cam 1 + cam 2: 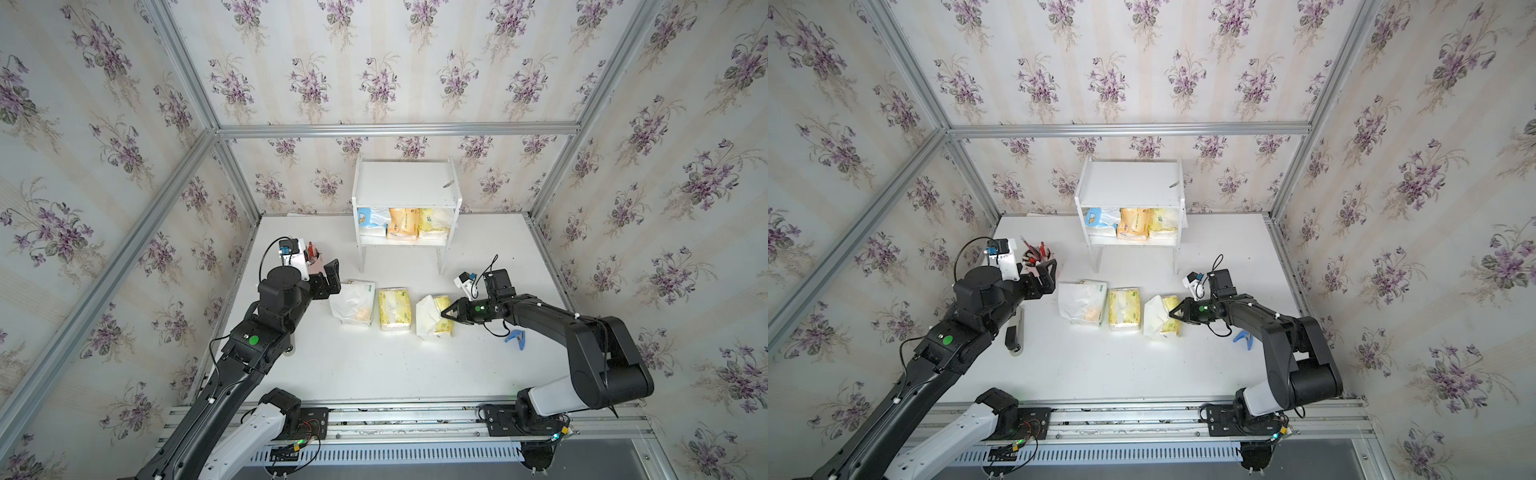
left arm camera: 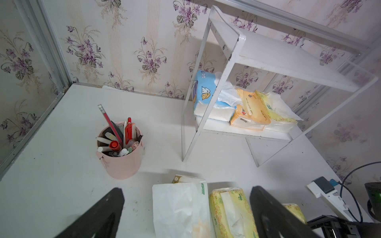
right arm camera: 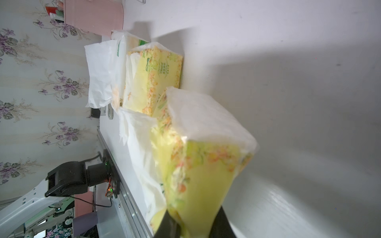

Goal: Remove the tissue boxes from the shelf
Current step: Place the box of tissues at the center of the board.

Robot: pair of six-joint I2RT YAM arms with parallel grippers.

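Note:
The white shelf (image 1: 405,183) (image 1: 1133,183) (image 2: 268,55) stands against the back wall. Its lower tier holds three tissue boxes: a blue-and-white one (image 1: 369,222) (image 2: 203,90), an orange one (image 1: 402,224) (image 2: 251,109) and a pale yellow one (image 1: 434,224) (image 2: 276,111). In front of it a mostly white pack (image 1: 352,303) and a yellow pack (image 1: 394,309) lie side by side on the table. My right gripper (image 1: 446,313) (image 3: 193,224) is shut on the end of a third, yellow pack (image 1: 434,318) (image 3: 202,164), right of those two. My left gripper (image 1: 330,276) (image 2: 186,191) is open, holding nothing, left of the white pack.
A pink pen cup (image 2: 123,162) (image 1: 1036,255) stands close behind the left gripper. A blue clip (image 1: 515,337) lies under the right arm. A dark stapler-like item (image 1: 1014,332) lies beside the left arm. A small object (image 1: 448,183) rests on the shelf's top board.

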